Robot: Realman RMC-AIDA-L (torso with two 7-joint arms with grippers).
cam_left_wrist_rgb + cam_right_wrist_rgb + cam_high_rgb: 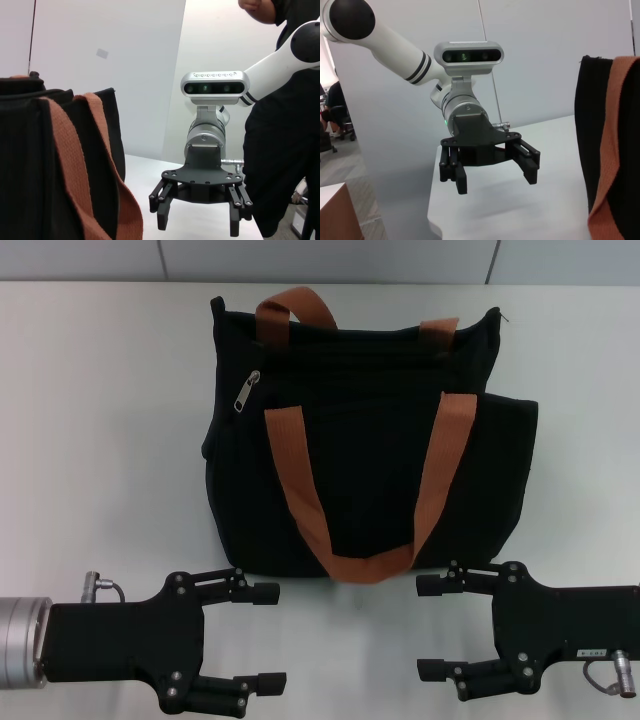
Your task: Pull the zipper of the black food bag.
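The black food bag (370, 440) stands on the white table with its front panel facing me and two rust-orange strap handles (300, 490). Its silver-grey zipper pull (247, 390) rests near the bag's upper left corner. My left gripper (268, 636) is open at the near left, just in front of the bag's lower edge. My right gripper (429, 628) is open at the near right, facing the left one. The left wrist view shows the bag (30, 165) close by and the right gripper (199, 225) beyond it. The right wrist view shows the left gripper (496, 180) and the bag's side (587, 135).
The white table (100, 440) reaches to a grey wall behind the bag. A person in black (280, 150) stands behind my right arm, close to the table's edge. The table's near corner (440, 220) drops off beneath the left gripper in the right wrist view.
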